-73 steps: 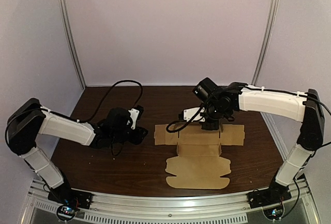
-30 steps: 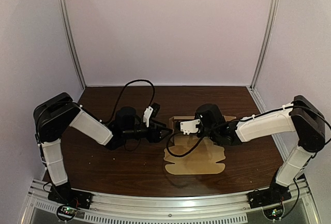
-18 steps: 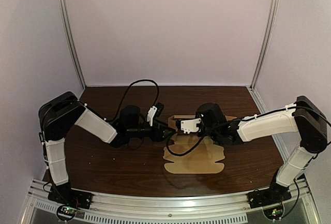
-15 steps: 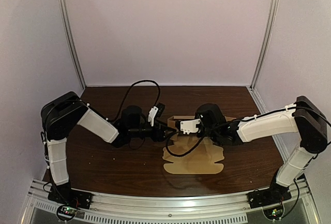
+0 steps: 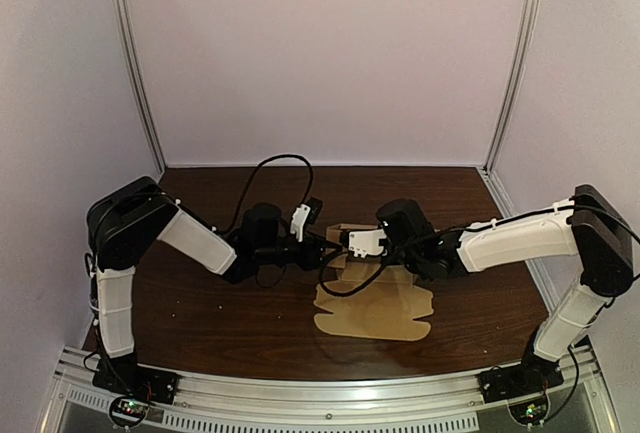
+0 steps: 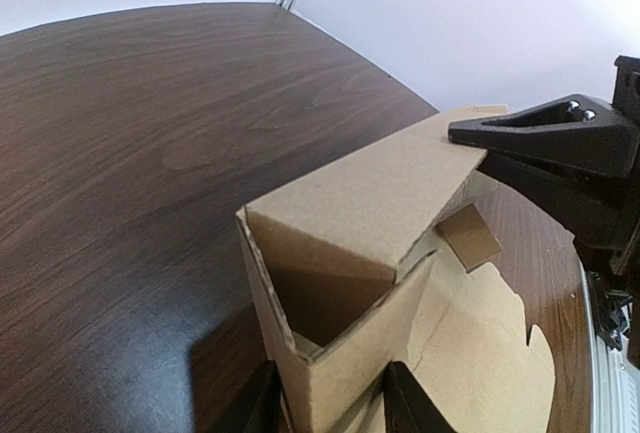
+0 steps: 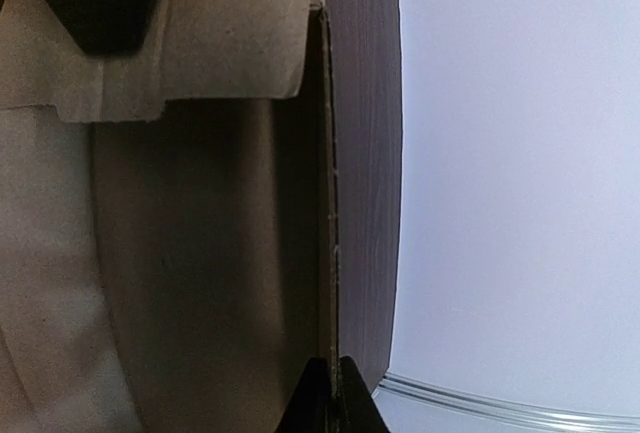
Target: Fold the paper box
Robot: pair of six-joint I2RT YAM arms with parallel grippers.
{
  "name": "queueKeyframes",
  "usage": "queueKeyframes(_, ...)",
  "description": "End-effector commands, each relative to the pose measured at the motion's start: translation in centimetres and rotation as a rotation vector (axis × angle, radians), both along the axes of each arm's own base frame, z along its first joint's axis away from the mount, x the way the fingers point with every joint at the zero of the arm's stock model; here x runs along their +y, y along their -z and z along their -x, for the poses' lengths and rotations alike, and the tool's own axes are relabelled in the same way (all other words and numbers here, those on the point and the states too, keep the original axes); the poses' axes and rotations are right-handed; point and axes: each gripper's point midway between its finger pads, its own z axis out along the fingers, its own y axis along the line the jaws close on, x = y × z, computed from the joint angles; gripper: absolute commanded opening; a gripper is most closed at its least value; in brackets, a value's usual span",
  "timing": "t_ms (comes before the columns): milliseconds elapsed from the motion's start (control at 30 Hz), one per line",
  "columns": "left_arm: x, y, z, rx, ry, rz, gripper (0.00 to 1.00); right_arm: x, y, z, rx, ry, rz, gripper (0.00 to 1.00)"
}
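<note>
Where the two grippers faced each other: paper box (image 5: 375,305) stood half raised at mid-table, its flat flap toward the lower frame.
Left gripper (image 6: 335,408): pinched the box's near corner.
Right gripper (image 7: 331,393): clamped on a wall edge.
Surface: dark wood table (image 5: 210,298), wide margins left and right.
Room: pale lilac walls (image 5: 320,53).
</note>
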Motion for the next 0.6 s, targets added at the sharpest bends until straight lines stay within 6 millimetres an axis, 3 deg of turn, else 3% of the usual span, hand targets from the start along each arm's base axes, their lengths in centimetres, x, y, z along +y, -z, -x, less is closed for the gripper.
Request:
queueKeyframes(0,-0.5,0.5,-0.7,-0.002,-0.038,-0.012,0.35,0.4,-1.1,0.3,0.025,0.026,-0.039,0.07)
queueKeyframes(100,-0.6,0.6,-0.5,0.004,-0.026,-0.005,0.34,0.3,-1.0,0.4,0.035,0.036,-0.037,0.08)
queueKeyframes(200,-0.9,0.0,0.3,0.009,0.011,0.033,0.41,0.0,-0.7,0.6,0.055,0.046,-0.027,0.10)
queueKeyframes(333,-0.8,-0.8,0.9,0.012,0.027,0.079,0.46,-0.3,-0.4,0.9,0.078,0.046,-0.013,0.00)
queueKeyframes(567,-0.6,-0.9,1.1,0.026,0.025,0.062,0.49,-0.2,-0.6,0.7,0.091,0.057,-0.017,0.00)
